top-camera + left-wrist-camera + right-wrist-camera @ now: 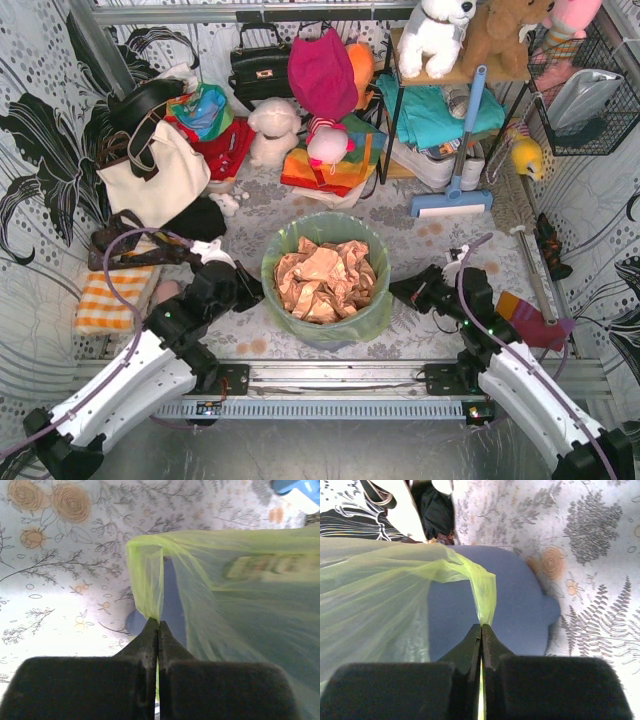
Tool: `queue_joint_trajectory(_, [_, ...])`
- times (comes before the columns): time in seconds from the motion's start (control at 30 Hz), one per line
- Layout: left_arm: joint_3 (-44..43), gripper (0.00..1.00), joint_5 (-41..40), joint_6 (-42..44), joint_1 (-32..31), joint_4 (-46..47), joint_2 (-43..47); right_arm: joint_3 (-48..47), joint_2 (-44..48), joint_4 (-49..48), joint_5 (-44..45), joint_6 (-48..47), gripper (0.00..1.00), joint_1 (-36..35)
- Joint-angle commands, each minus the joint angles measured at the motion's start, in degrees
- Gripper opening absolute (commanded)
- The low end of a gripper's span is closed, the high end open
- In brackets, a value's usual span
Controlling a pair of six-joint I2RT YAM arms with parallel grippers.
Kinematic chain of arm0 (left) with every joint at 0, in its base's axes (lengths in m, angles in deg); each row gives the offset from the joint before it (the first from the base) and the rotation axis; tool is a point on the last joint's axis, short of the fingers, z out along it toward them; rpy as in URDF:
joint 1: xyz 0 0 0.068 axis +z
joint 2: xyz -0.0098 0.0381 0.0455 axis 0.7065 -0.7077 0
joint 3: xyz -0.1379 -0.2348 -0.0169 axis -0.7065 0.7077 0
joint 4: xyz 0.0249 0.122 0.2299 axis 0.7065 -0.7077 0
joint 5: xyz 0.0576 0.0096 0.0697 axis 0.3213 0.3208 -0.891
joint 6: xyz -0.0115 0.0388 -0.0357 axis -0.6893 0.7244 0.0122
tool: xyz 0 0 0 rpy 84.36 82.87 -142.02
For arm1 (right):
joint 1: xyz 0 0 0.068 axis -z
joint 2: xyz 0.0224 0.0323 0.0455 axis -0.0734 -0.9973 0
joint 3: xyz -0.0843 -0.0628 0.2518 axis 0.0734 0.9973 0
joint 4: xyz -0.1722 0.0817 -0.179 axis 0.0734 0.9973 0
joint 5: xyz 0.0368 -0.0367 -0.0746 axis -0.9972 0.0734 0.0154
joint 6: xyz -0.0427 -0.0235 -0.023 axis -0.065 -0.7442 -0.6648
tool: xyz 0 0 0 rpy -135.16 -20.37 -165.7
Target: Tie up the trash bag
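The lime-green trash bag point(325, 240) lines the blue-grey round bin point(335, 335) in the middle of the floor, with crumpled tan-brown paper point(325, 278) showing in its open mouth. My left gripper point(253, 289) is shut on the bag's left rim; the left wrist view shows a pinched fold of green plastic point(147, 587) rising from the closed tips point(158, 625). My right gripper point(398, 288) is shut on the bag's right rim; the right wrist view shows a green fold point(485, 592) pinched at the tips point(481, 627), over the bin's blue side point(515, 610).
Behind the bin lie a white tote bag point(155, 170), a black handbag point(258, 68), stuffed toys point(275, 130), folded cloths point(330, 165) and a blue squeegee point(455, 195). A shelf point(450, 110) stands at the back right. An orange striped cloth point(105, 300) lies left.
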Motion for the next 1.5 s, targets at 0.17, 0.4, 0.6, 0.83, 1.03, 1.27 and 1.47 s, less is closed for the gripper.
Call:
queue_joint_trajectory(0.17, [-9.36, 0.0, 0.94, -1.96, -0.35, -9.17, 6.53, -9.79, 6.44, 5.27, 1.68, -1.65, 0.0, -0.34])
queue_joint_trajectory(0.4, [-16.77, 0.0, 1.53, -1.43, -0.39, -11.84, 8.4, -15.74, 5.88, 3.36, 0.95, -3.1, 0.0, -0.33])
queue_joint_trajectory(0.6, [-22.8, 0.0, 4.56, 2.1, -0.44, -11.8, 5.36, -22.01, 4.57, 7.01, 1.42, -4.86, 0.0, -0.34])
queue_joint_trajectory(0.83, [-28.01, 0.0, 4.5, 6.2, -0.36, -15.43, -0.19, -25.66, 5.2, 18.33, 7.65, -6.1, 0.0, -0.34])
queue_joint_trajectory(1.03, [-31.99, 0.0, 2.75, 9.12, -0.39, -15.68, -4.6, -24.64, 4.64, 20.29, 10.32, -4.88, 0.0, -0.32])
queue_joint_trajectory(1.27, [-33.25, 0.0, 3.68, 10.11, -0.38, -10.27, -9.0, -21.57, 4.62, 20.42, 11.06, -3.67, 0.0, -0.34])
queue_joint_trajectory(1.47, [-31.24, 0.0, 1.88, 7.47, -0.34, -10.38, -8.28, -21.33, 5.35, 20.63, 11.24, -4.98, 0.0, -0.34])
